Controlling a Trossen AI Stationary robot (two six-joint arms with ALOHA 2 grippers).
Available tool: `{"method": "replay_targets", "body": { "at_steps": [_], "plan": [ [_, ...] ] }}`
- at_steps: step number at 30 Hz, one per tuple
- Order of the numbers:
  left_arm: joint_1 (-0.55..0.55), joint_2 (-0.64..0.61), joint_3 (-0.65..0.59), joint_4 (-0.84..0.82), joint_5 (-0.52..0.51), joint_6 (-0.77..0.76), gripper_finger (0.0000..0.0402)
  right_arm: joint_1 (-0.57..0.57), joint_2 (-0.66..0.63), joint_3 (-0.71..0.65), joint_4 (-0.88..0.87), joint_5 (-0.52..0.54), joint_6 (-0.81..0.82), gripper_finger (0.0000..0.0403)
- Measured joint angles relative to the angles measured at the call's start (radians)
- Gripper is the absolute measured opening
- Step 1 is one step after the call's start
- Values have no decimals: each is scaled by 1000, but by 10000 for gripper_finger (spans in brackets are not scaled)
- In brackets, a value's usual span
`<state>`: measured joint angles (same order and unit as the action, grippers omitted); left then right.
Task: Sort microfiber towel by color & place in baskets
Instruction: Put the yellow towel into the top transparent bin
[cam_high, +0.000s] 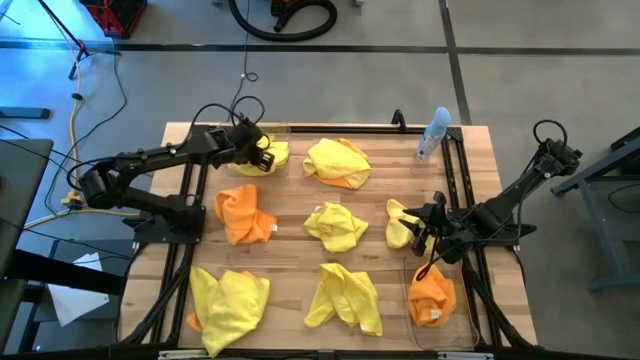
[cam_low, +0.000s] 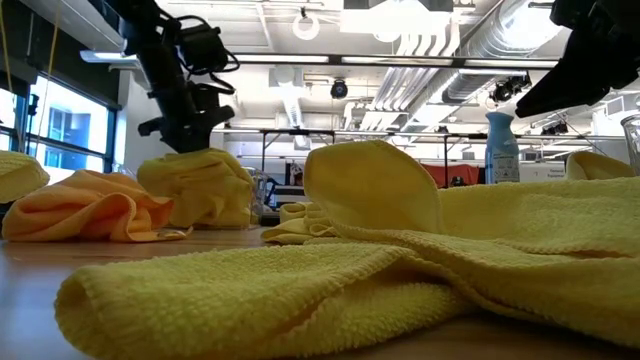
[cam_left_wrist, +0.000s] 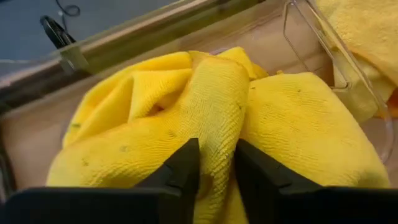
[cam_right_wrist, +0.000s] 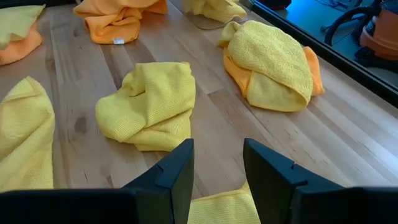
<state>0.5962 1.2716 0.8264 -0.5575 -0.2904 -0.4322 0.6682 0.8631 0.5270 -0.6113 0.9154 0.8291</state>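
The left gripper (cam_left_wrist: 216, 163) pinches a fold of a yellow towel (cam_left_wrist: 211, 118) lying in the far clear basket (cam_left_wrist: 348, 68), jaws narrowly parted. The right gripper (cam_right_wrist: 217, 163) hovers above the bench (cam_right_wrist: 348, 137), jaws apart and empty, over another yellow cloth (cam_right_wrist: 149, 102).

Grey concrete floor (cam_high: 560, 60) around the wooden surface (cam_high: 290, 225), with loose cables (cam_high: 240, 70) trailing across it. Low view: exposed ceiling ducts (cam_low: 440, 50), a round ceiling lamp (cam_low: 306, 25), bright windows (cam_low: 55, 135) at left, tables (cam_low: 300, 135) behind.
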Motion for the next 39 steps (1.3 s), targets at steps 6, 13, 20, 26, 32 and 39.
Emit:
{"method": "replay_targets", "body": {
  "at_steps": [6, 13, 20, 26, 32, 39],
  "plan": [
    [-1, 0, 94, -90, 108, 1, 117, 0, 0, 0, -5, 0, 0, 132],
    [-4, -1, 168, -177, 200, -119, 117, 0, 0, 0, -10, -1, 0, 132],
    [0, 41, 168, -288, 164, -162, 117, 0, 0, 0, -10, -1, 0, 132],
    [41, 151, 168, -226, 81, -116, 117, 0, 0, 0, -14, 0, 0, 132],
    [111, 276, 168, -181, 96, -114, 117, 0, 0, 0, -14, 1, 0, 132],
    [139, 415, 168, -176, 112, -113, 117, 0, 0, 0, -21, 1, 0, 132]
  ]
}}
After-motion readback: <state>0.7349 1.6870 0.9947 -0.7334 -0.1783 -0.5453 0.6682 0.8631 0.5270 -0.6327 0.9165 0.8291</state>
